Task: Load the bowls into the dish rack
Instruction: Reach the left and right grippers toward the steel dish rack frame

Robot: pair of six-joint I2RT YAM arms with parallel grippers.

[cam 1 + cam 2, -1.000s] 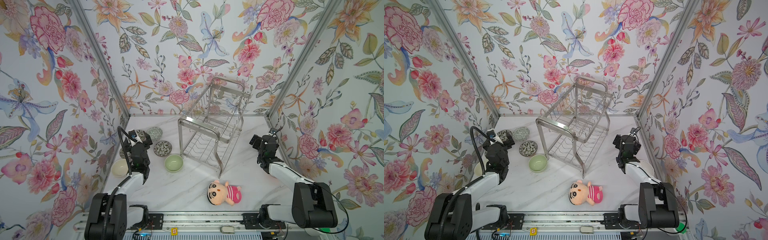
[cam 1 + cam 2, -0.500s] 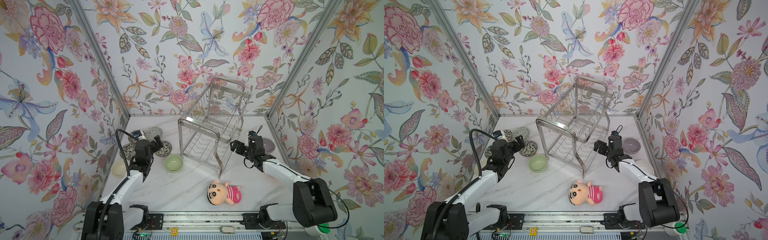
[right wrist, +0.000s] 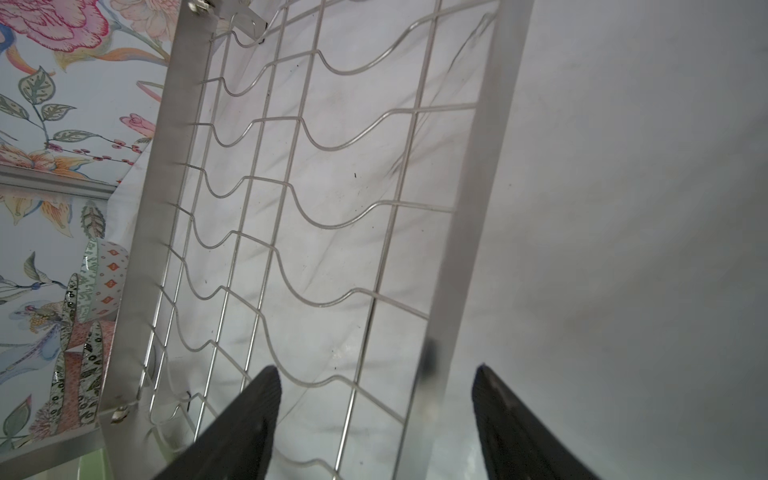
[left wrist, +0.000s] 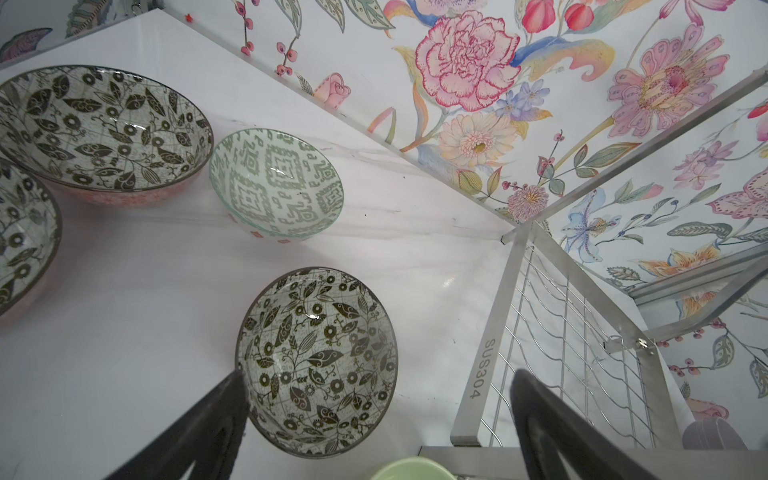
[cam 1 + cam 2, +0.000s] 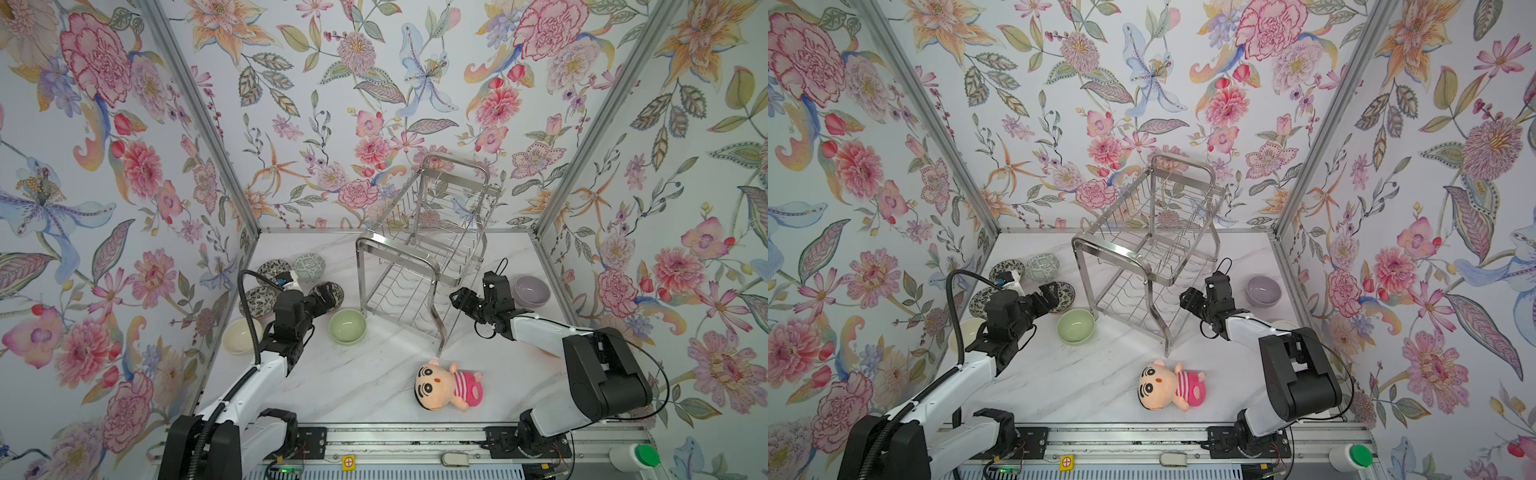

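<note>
The steel dish rack stands mid-table with nothing in it. Left of it lie a pale green bowl, a cream bowl and several patterned bowls. A lavender bowl sits to the right. My left gripper is open over the dark leaf-patterned bowl nearest the rack. My right gripper is open, its fingers straddling the flat side bar of the rack's lower tier without touching it.
A plush doll in a pink striped shirt lies near the front, below the rack's leg. Floral walls close in the table on three sides. A metal rail runs along the front edge.
Both arms swung in from the side walls. The left gripper reached over the patterned bowl beside the rack. The right gripper came to the rack's lower tier and its jaws narrowed somewhat.
</note>
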